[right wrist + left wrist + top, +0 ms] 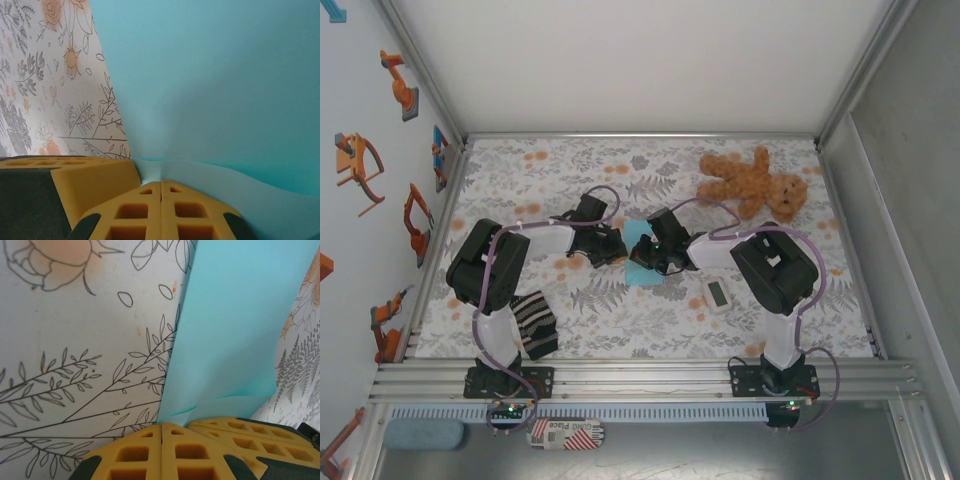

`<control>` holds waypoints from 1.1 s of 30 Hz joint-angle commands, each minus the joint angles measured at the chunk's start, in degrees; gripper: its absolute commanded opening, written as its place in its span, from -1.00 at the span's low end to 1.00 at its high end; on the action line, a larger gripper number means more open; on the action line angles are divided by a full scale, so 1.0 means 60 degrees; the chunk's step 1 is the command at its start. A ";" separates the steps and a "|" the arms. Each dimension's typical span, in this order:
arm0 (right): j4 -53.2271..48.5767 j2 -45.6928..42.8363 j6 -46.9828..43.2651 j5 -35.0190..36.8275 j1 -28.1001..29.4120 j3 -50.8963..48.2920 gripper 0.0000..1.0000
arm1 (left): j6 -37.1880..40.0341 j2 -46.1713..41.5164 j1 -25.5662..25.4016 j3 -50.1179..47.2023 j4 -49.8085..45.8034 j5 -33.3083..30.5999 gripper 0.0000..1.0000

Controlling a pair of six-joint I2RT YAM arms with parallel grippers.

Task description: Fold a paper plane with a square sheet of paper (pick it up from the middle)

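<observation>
The floral table (620, 170) carries a teddy (755, 183) at its far right, a striped cloth (535, 325) by the base of the left arm (485, 265), and a small white gadget (717, 294) beside the right arm (775, 265). The light-blue paper (640, 272) lies at the middle of the table, between the two grippers and bowed where they hold it. The left gripper (163, 432) and right gripper (160, 192) each have their yellow fingers pressed together, clamped on the paper, which puckers at the right one's tips.
</observation>
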 commanded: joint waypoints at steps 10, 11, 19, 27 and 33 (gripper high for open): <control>-0.0336 -0.0308 -0.0283 0.0087 0.0034 -0.0074 -1.00 | 0.0304 0.0557 -0.0045 0.0097 -0.0996 -0.0646 -1.00; -0.0363 -0.0488 -0.0429 0.0108 0.0027 -0.0052 -1.00 | 0.0318 0.0591 -0.0045 0.0031 -0.1019 -0.0671 -1.00; -0.1233 -0.0694 -0.1141 0.0533 -0.0017 0.0085 -1.00 | 0.0384 0.0596 -0.0053 0.0013 -0.1039 -0.0618 -1.00; -0.1526 -0.0459 -0.1177 0.0678 -0.0032 0.0253 -1.00 | 0.0400 0.0559 -0.0042 0.0130 -0.1073 -0.0573 -1.00; -0.1279 -0.0450 -0.0896 0.0842 -0.0157 -0.0239 -1.00 | 0.0384 0.0467 -0.0044 0.0255 -0.1108 -0.0505 -1.00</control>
